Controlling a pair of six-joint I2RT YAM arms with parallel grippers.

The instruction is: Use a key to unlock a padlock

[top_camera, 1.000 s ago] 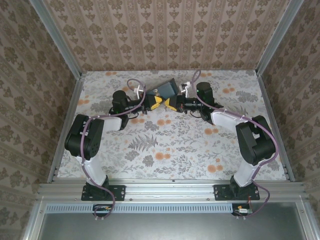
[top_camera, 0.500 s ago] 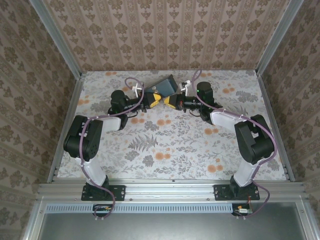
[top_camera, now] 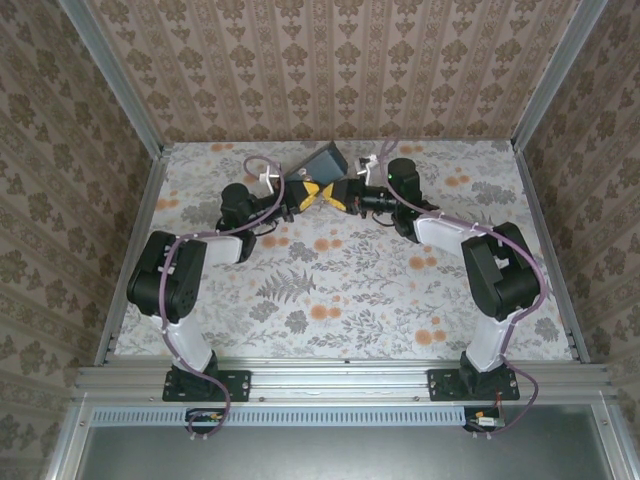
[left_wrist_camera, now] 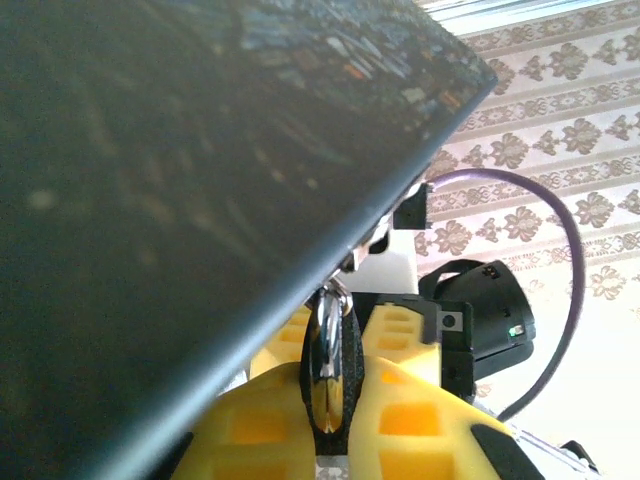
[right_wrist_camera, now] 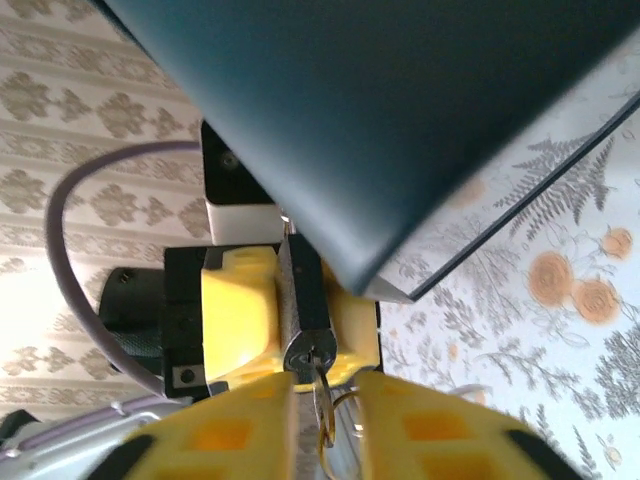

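Here, key meets padlock at the far tabletop

At the far middle of the floral-patterned tabletop point(top_camera: 330, 280) the two arms meet tip to tip; the left claw point(top_camera: 311, 193) is pressed onto a small silver metal padlock point(right_wrist_camera: 303, 318), holding it clear of the surface; the right claw point(top_camera: 336, 195) is open around a silver key on a thin wire ring point(right_wrist_camera: 320, 385), the key sitting at the padlock's keyhole; a dark grey flat box point(top_camera: 326, 160) tilts just above both claws; whether the padlock hangs from it I cannot tell.
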